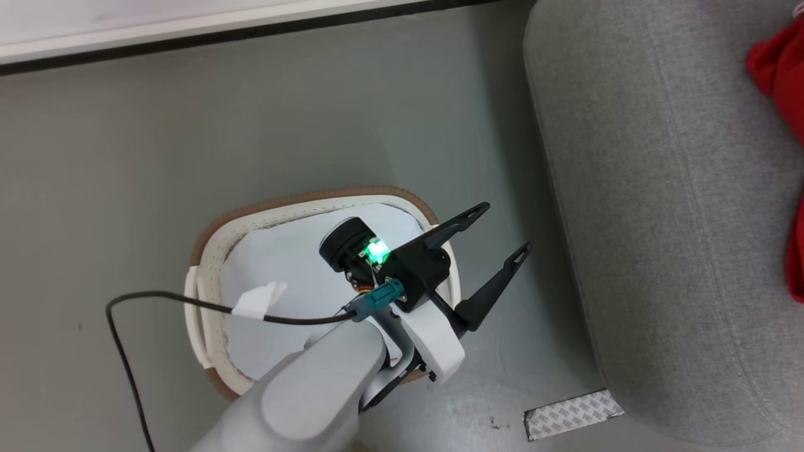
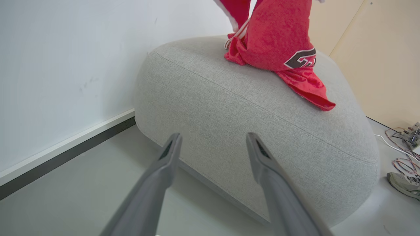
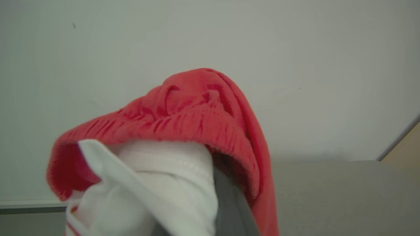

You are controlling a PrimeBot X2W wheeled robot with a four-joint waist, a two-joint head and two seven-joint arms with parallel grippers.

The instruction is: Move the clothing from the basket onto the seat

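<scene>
Tape strip lies on floor beside seat.

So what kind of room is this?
Probably a robot test room dressed up like a living room: a grey sofa and a laundry basket on a plain floor, with loose wires lying about.

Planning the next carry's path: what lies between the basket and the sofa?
In the head view, grey floor, bare but for a tape strip, separates the basket from the sofa; the open left gripper hangs over it.
</scene>
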